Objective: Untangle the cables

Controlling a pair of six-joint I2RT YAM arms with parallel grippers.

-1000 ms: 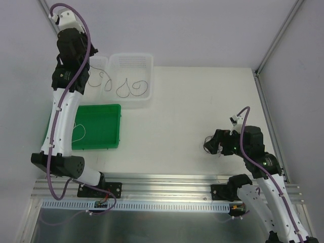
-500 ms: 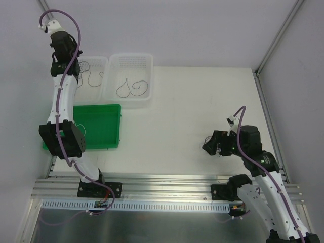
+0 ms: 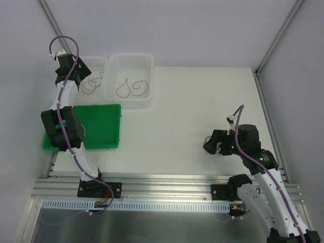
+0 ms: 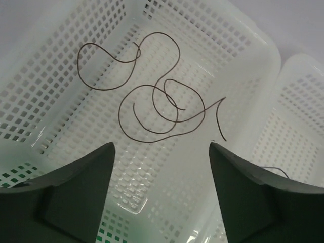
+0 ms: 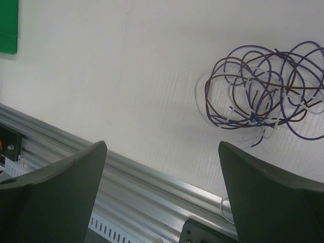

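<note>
My left gripper [image 3: 81, 75] [image 4: 161, 147] hangs open over the left white basket [image 3: 97, 65] [image 4: 167, 172], nothing between its fingers. A thin brownish cable [image 4: 152, 101] [image 3: 91, 84] lies in loose loops on that basket's floor. Two dark cable loops [image 3: 132, 88] rest in the neighbouring white basket [image 3: 132, 63]. A white cable [image 3: 80, 130] lies in the green tray [image 3: 104, 126]. A tangle of purple, brown and white cables [image 5: 263, 88] sits on the table, ahead and to the right of my open right gripper [image 5: 162, 147] [image 3: 210, 144], apart from its fingers.
The second basket [image 4: 298, 116] shows at the right of the left wrist view. An aluminium rail [image 5: 126, 177] [image 3: 162, 185] runs along the table's near edge, close in front of the tangle. A corner of the green tray [image 5: 7, 25] shows far left.
My left gripper has opened and let the brownish cable drop into the left basket. The left arm folded back and came lower. The right arm has hardly moved.
</note>
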